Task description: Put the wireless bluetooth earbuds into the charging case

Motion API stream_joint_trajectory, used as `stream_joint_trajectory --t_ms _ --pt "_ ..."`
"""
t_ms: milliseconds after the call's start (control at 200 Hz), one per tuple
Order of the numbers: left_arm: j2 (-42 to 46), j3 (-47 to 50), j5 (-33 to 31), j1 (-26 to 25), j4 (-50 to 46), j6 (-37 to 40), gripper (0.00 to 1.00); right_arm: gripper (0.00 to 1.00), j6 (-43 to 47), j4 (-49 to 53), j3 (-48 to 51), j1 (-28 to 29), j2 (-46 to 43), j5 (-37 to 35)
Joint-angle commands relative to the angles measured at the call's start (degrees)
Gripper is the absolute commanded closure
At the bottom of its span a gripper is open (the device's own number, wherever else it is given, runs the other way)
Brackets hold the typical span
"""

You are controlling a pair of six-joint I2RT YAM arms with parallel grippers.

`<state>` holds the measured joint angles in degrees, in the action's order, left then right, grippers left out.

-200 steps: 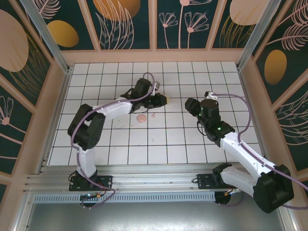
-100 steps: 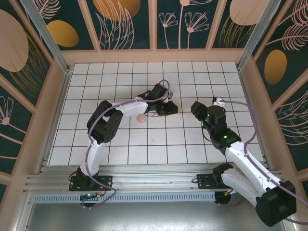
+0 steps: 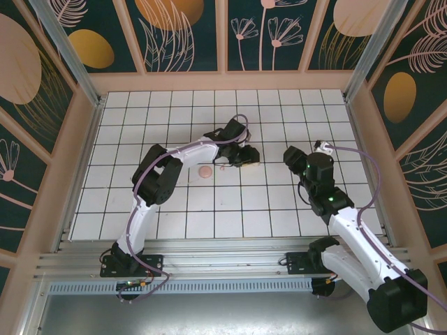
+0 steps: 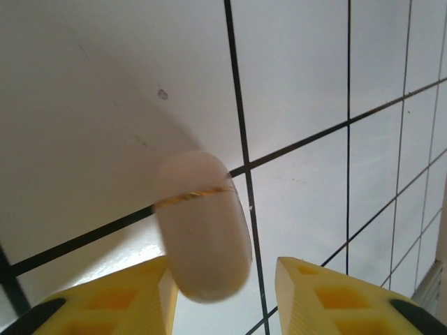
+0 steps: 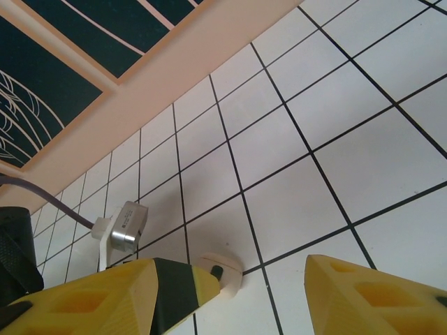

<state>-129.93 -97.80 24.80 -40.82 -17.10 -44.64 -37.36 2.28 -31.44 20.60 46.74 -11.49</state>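
Observation:
A round pink disc lies flat on the tiled floor. My left gripper (image 3: 249, 157) is just right of it, low over the tiles. In the left wrist view a pale-pink rounded oblong piece (image 4: 202, 223) with a thin gold band sits between my left gripper's (image 4: 222, 279) yellow fingers. It leans on the left finger and a gap shows at the right one. It is the charging case. My right gripper (image 3: 290, 156) (image 5: 264, 271) stands open over bare tile, holding nothing.
The charging case also shows in the right wrist view, at my left gripper's fingers. The left wrist's silver camera (image 5: 127, 225) is behind it. The pen's wall (image 5: 140, 84) rises at the back.
The left arm has stretched further right, and its jaws have come apart round the pink piece. The right arm has drawn back a little to the right.

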Motion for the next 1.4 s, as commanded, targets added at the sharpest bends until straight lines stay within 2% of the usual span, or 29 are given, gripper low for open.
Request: stream_joint_trajectory --t_ms 0,205,556,801,1181,1216,1391 --pt "-0.5 -4.0 -4.4 0.0 -5.7 2.7 0.58 0.41 1.7 0.5 -1.7 -0.9 -0.9 0.7" --pt "3.4 -4.7 -10.4 0.0 -10.1 5.0 0.54 0.41 3.5 0.0 -3.1 -1.4 -0.1 2.4" --pt "15.7 4.9 -22.2 0.1 -20.4 7.2 0.49 0.40 4.4 -2.2 -4.1 -1.4 3.0 6.3" --pt "17.5 5.9 -31.5 0.2 -31.1 8.6 0.42 0.40 4.2 -2.3 -4.7 -1.5 3.7 7.2" --pt "16.3 11.3 -33.2 0.6 -32.2 8.7 0.32 0.40 3.4 -2.0 -5.8 -1.5 5.8 9.6" --pt "16.1 11.5 -33.0 0.7 -32.0 8.7 0.28 0.40 3.4 -2.1 -5.9 -1.4 5.9 9.7" --pt "14.9 12.2 -33.1 1.4 -30.8 9.6 0.28 0.40 2.7 -1.5 -6.2 -1.5 5.9 10.1"
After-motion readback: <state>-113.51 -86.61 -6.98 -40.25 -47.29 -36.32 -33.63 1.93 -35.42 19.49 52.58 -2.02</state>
